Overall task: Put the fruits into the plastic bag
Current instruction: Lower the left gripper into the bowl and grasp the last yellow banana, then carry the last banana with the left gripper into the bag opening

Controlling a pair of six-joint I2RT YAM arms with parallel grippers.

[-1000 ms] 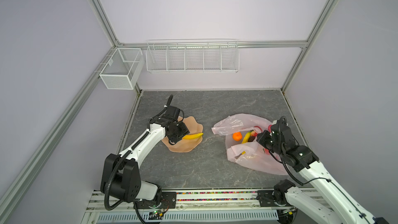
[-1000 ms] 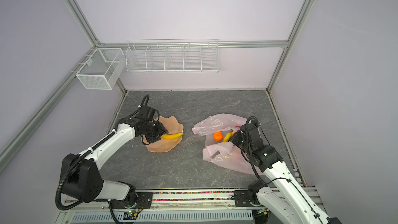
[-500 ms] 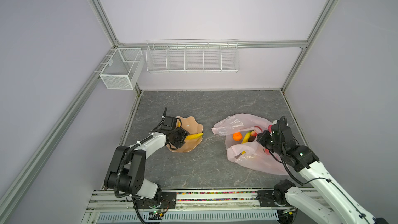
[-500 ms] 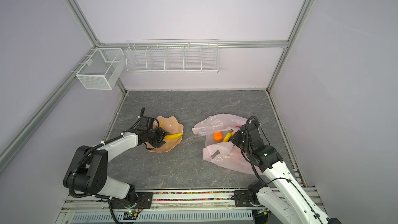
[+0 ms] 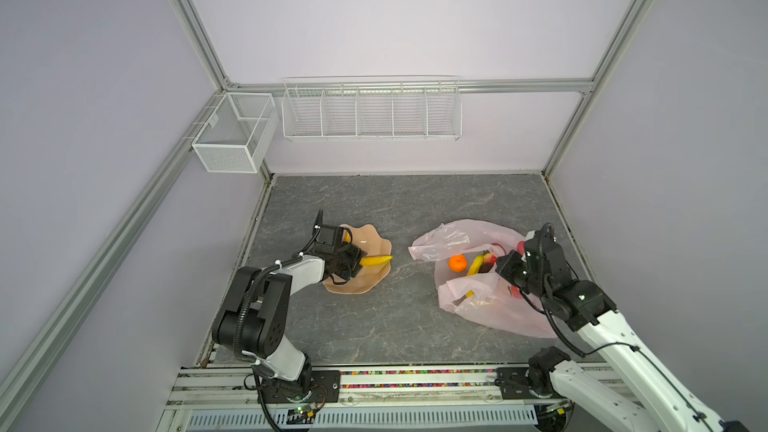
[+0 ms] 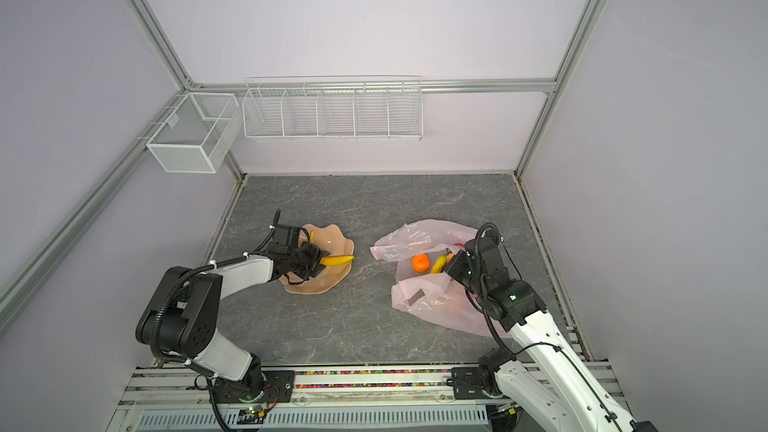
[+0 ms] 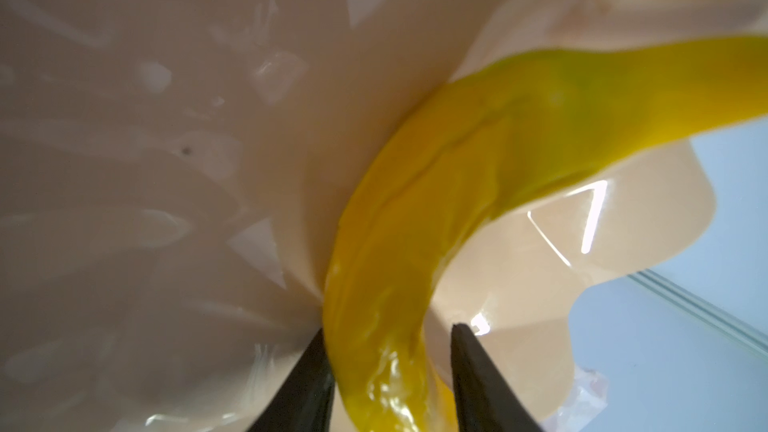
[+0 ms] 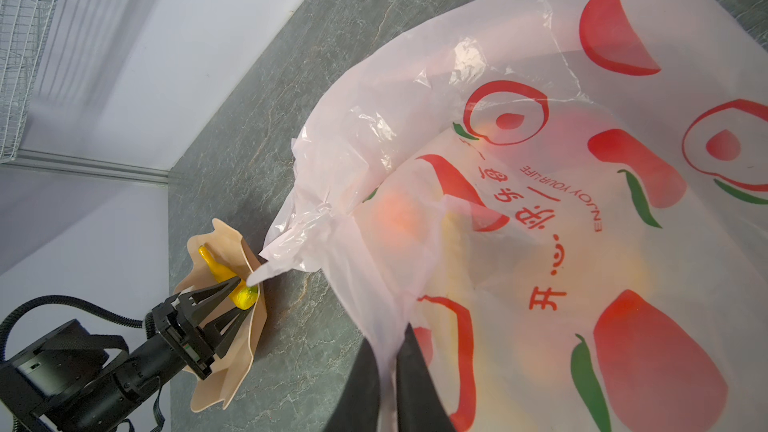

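Note:
In both top views a yellow banana [image 5: 376, 260] [image 6: 337, 260] lies in the peach-coloured dish [image 5: 374, 238] [image 6: 332, 238]. My left gripper [image 5: 359, 261] [image 7: 388, 328] is open and straddles its middle: one finger touches the banana [image 7: 415, 222], the other stands a little off. One end of the banana [image 5: 345, 237] lies behind the gripper. My right gripper [image 5: 500, 264] [image 8: 388, 338] is shut on the rim of the plastic bag [image 5: 465, 234] [image 8: 540, 118], holding its mouth up. Inside the bag lie an orange fruit [image 5: 457, 263], a banana [image 5: 476, 264] and a red fruit [image 5: 490, 258].
A white wire rack [image 5: 372, 112] hangs on the back wall, and a mesh box [image 5: 232, 135] on the left frame rail. The dish stands left of the middle of the grey stone floor [image 5: 395, 317], the bag at the right. A base rail [image 5: 415, 376] runs along the front.
My left arm has dropped low and pushed its gripper along the dish onto the banana's middle, with the jaws narrowing. The right gripper and bag have stayed put.

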